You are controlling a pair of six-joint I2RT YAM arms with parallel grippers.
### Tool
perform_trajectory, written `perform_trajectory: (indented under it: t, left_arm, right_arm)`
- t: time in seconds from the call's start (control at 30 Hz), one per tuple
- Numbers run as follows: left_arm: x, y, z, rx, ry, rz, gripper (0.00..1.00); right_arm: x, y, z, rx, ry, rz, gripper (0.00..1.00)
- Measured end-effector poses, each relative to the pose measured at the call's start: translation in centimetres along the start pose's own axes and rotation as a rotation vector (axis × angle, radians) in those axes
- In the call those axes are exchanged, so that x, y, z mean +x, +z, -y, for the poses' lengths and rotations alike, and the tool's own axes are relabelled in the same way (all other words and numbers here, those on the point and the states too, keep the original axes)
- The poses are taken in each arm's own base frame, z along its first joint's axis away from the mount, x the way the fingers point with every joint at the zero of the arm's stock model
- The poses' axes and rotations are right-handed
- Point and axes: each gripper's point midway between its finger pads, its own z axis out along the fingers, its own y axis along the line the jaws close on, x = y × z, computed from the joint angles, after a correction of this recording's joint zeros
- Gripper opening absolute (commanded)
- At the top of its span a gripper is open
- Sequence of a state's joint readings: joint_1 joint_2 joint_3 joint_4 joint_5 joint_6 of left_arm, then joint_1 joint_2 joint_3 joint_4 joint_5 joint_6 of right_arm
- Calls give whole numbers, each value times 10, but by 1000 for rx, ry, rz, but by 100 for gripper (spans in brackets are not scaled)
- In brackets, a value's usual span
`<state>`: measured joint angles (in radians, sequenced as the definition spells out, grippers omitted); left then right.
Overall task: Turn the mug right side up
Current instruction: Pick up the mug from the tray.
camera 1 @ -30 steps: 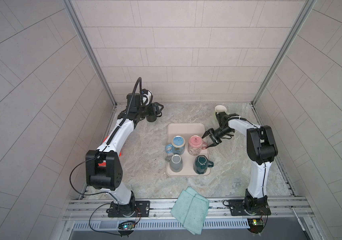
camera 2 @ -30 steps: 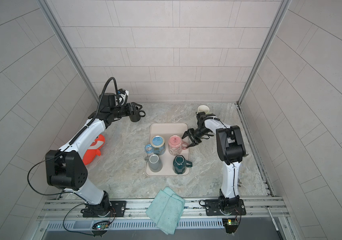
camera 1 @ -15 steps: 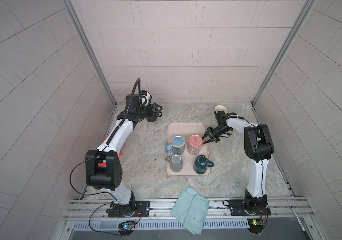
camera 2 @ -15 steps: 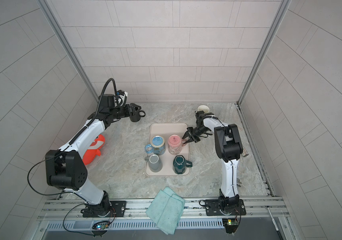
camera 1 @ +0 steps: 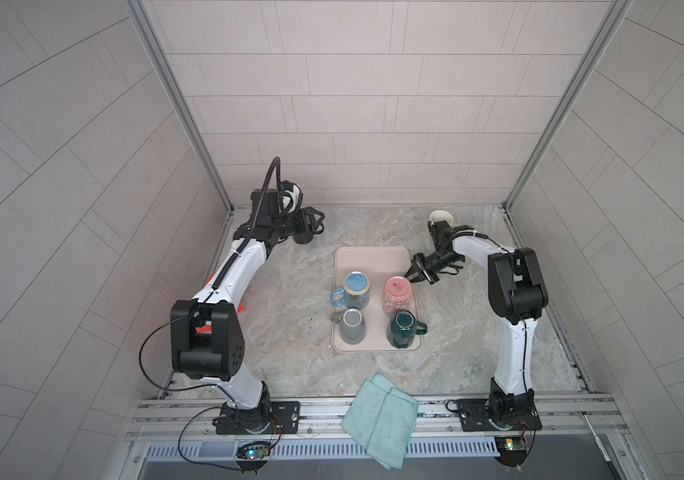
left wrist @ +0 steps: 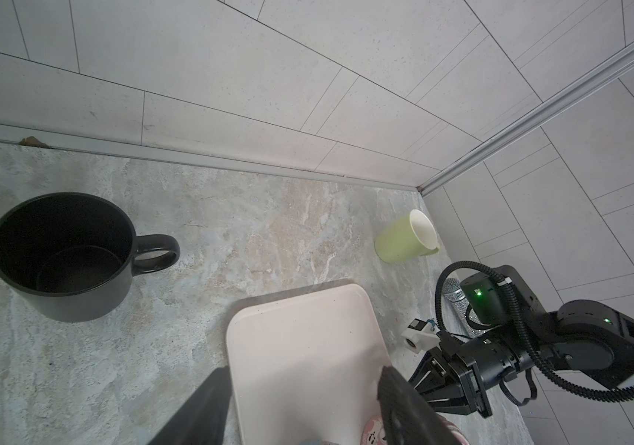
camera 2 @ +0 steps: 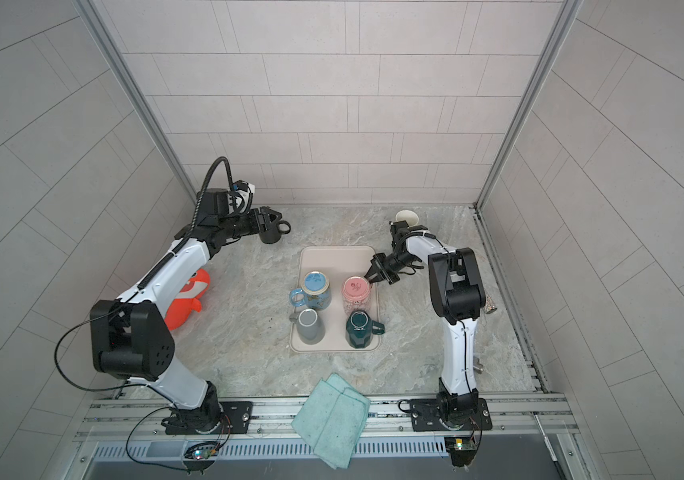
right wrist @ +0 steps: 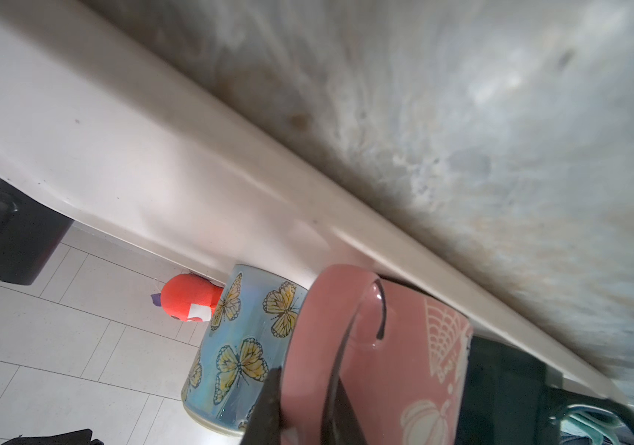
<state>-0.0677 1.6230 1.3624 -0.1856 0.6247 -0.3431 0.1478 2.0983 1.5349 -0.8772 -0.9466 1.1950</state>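
Now right hand [camera 1: 412,277] pinches the handle of the upside-down pink mug [camera 1: 397,291] on the tray [camera 1: 369,257] mid-table. Lift clear of the tray before rolling wrist, grip firm; left hand [camera 1: 314,217] apart, empty.

I see pale grey tiled walls [camera 1: 353,104] on three sides, a silver aluminium corner post [camera 1: 181,104] rising behind the left gripper [camera 1: 316,223]. Beneath it spreads a grey-beige marbled stone tabletop [camera 1: 290,353], evenly lit.
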Motion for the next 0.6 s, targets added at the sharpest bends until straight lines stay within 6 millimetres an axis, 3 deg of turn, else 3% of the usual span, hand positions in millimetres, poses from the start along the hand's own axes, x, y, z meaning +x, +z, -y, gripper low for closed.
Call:
perform_trajectory:
  t: [0.2, 0.43, 0.6]
  left_arm:
    - [-2, -2, 2, 2, 4, 6, 66]
    - [-2, -2, 3, 5, 0, 6, 66]
    - [-2, -2, 3, 8, -4, 5, 66]
  right_arm:
    - [-8, -1, -19, -64, -18, 30, 0]
    - [-14, -14, -57, -165, -125, 94, 0]
    - [-17, -13, -64, -188, -156, 109, 0]
